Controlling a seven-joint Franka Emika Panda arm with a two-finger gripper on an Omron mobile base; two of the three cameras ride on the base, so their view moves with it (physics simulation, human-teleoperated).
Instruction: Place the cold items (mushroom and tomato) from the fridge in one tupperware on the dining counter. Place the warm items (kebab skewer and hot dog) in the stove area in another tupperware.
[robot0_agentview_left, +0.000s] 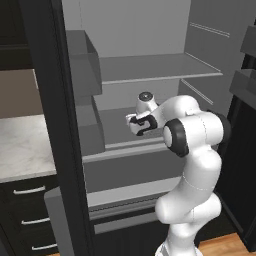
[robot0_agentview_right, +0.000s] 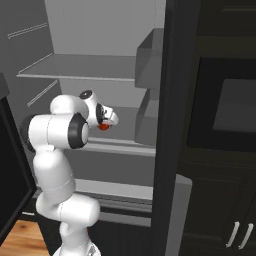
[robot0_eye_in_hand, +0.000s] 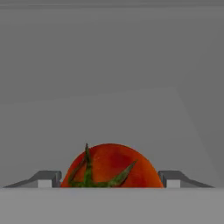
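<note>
The round red tomato with its green stalk (robot0_eye_in_hand: 109, 166) sits between the tool's (robot0_eye_in_hand: 109, 179) spread tips on the grey fridge shelf (robot0_eye_in_hand: 109, 109), straddled, not yet clenched, ready for lifting.

Flat, even light all round, no lamp to be seen and no glare anywhere. The fridge (robot0_agentview_left: 150, 70) interior reads a soft mid grey, its back wall a touch paler than the side walls. Faint shading lies under the shelf (robot0_agentview_right: 85, 67) edge, nothing hard. The arm (robot0_agentview_left: 195, 150) glows bright white with gentle grey shading on its underside. The door frame (robot0_agentview_right: 167, 125) and cabinets sit very dark, almost black, detail swallowed. In the hand view the tomato (robot0_eye_in_hand: 109, 168) is the one vivid colour, slightly soft and blocky at its outline. The pictures are low in resolution, with jagged edges; straight lines stay straight at the borders.
</note>
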